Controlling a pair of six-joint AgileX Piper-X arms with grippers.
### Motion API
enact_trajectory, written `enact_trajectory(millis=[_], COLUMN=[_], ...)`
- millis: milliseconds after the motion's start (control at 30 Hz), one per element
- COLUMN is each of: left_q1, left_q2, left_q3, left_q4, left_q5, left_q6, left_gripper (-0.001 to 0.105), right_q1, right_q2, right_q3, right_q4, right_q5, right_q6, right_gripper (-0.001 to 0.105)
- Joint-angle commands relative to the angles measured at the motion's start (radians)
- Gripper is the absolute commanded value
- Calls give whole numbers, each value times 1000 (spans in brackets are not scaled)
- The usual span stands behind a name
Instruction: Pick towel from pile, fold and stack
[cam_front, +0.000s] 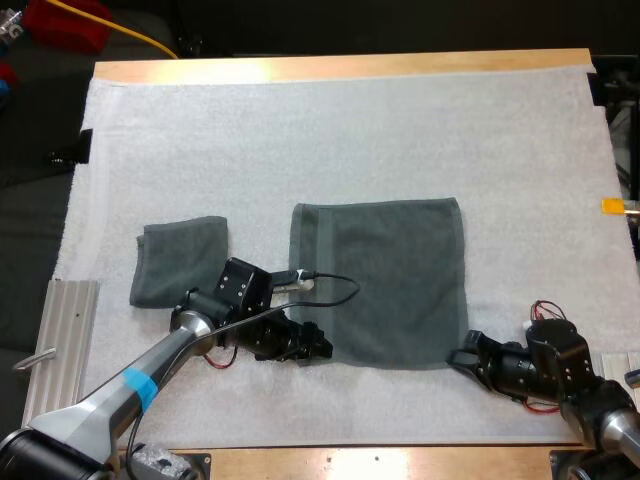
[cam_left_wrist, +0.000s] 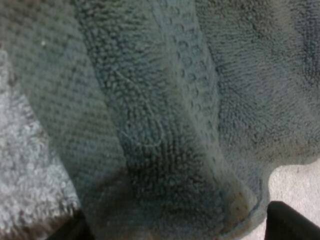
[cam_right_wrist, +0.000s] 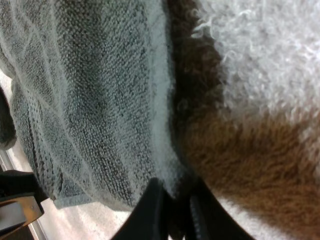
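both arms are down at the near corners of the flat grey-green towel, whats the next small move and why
Probably close the left gripper on the spread dark grey-green towel's near-left corner. In the left wrist view its fingers stand apart with that corner between them, while the right gripper's fingers pinch the near-right edge. Both corners likely need holding before folding.

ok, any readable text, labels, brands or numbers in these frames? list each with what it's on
None: no text, number or sign can be read in any view.
The spread towel, folded towel, white mat and ribbed metal plate carry no lettering.
The left end effector and right end effector show no label or number.
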Motion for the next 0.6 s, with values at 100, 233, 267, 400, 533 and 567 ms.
enact_trajectory(millis=[100, 233, 267, 400, 533, 567], left_q1=[-8, -8, -8, -8, -8, -8], left_q2=[23, 23, 23, 23, 20, 18], left_q3=[13, 13, 13, 13, 13, 13], left_q4=[8, 37, 42, 44, 53, 59], left_q5=[-9, -94, -107, -133, -133, -133], left_q6=[1, 10, 15, 20, 51, 60], left_gripper=[59, 33, 30, 15, 3, 2], right_q1=[-5, -5, -5, -5, -5, -5], right_q2=[2, 2, 2, 2, 2, 2], right_q3=[-1, -1, -1, -1, -1, -1], right_q4=[0, 0, 0, 0, 0, 0], right_q5=[-7, -7, -7, -7, -9, -10], right_q6=[-10, -10, -10, -10, -10, -11], right_gripper=[3, 3, 3, 3, 3, 3])
